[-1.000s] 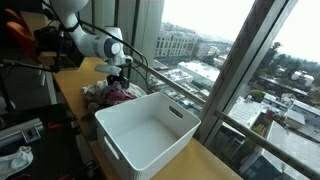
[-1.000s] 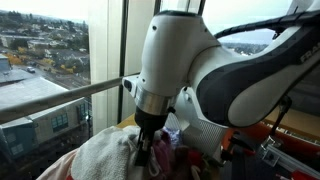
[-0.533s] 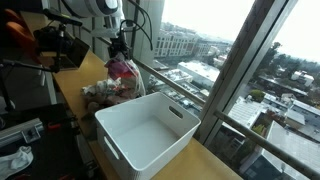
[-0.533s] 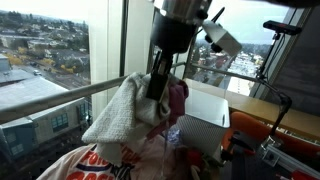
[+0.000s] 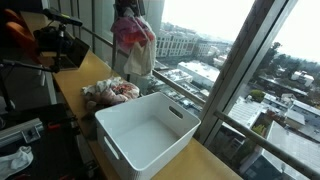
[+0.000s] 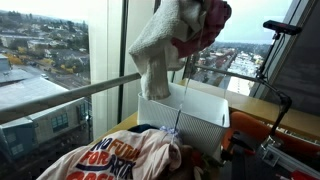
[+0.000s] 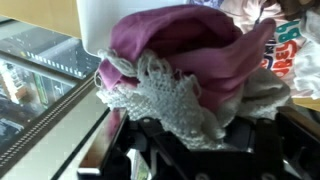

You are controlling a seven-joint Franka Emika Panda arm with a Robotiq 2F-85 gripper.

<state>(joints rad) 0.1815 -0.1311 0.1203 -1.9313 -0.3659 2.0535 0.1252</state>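
Only the wrist view shows the gripper (image 7: pixel 195 150) up close: dark body at the bottom, fingertips buried under the cloth bundle (image 7: pixel 185 75). Pink over cream knit, bunched right against the jaws, which are clamped on it. White bin (image 7: pixel 110 25) and printed shirt (image 7: pixel 295 40) lie beyond the bundle. In both exterior views the gripper is cut off at the top edge. There the cloth bundle (image 5: pixel 132 40) hangs straight below it, well above the bin and clothes pile (image 5: pixel 110 92), touching neither.

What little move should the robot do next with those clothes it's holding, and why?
Probably carry the pink and white bundle sideways over the white bin: it hangs high, clear of the pile, and the bin stands open right beside that.
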